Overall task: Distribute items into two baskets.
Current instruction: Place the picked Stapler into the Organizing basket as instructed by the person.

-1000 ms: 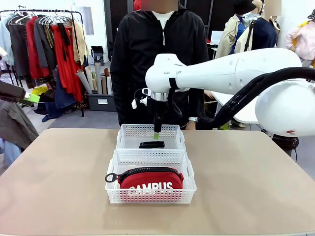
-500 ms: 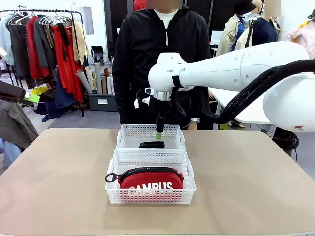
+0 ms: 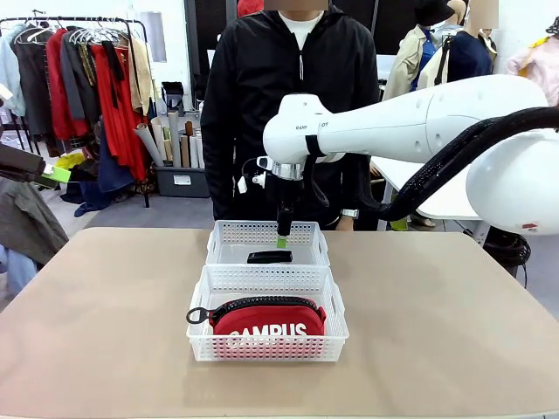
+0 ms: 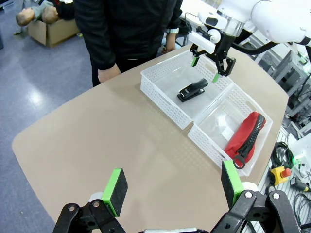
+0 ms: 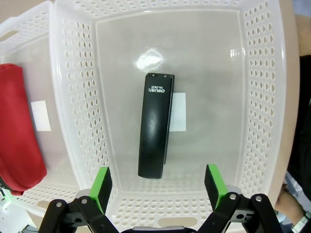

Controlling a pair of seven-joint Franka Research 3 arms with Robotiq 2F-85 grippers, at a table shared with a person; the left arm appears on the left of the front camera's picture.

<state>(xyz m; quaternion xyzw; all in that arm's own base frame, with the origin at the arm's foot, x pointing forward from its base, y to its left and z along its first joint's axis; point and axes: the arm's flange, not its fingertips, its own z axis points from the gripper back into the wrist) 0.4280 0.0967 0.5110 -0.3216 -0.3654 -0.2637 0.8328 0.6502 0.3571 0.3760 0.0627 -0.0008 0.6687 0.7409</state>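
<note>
Two white lattice baskets stand end to end at the table's middle. The near basket (image 3: 199, 342) holds the red "CAMPUS" pouch (image 3: 266, 319). In the far basket (image 3: 218, 234) the small black stapler (image 3: 269, 257) lies flat. My right gripper (image 3: 281, 234) hangs open just above that basket, pointing down. In the right wrist view its gripper (image 5: 158, 182) stands over the stapler (image 5: 155, 125), green pads apart and holding nothing, with the pouch (image 5: 17, 131) at the left edge. My left gripper (image 4: 173, 182) is open and empty, high off the table's corner, far from the baskets (image 4: 160, 97).
A person in a black jacket (image 3: 288, 96) stands close behind the table's far edge, one hand (image 4: 108, 74) hanging by the side. The tan tabletop (image 3: 105, 314) is bare to the left and right of the baskets. Clothes racks and boxes stand beyond the table.
My right arm has shifted slightly to the right above the far basket. The stapler, the pouch and both baskets lie as before.
</note>
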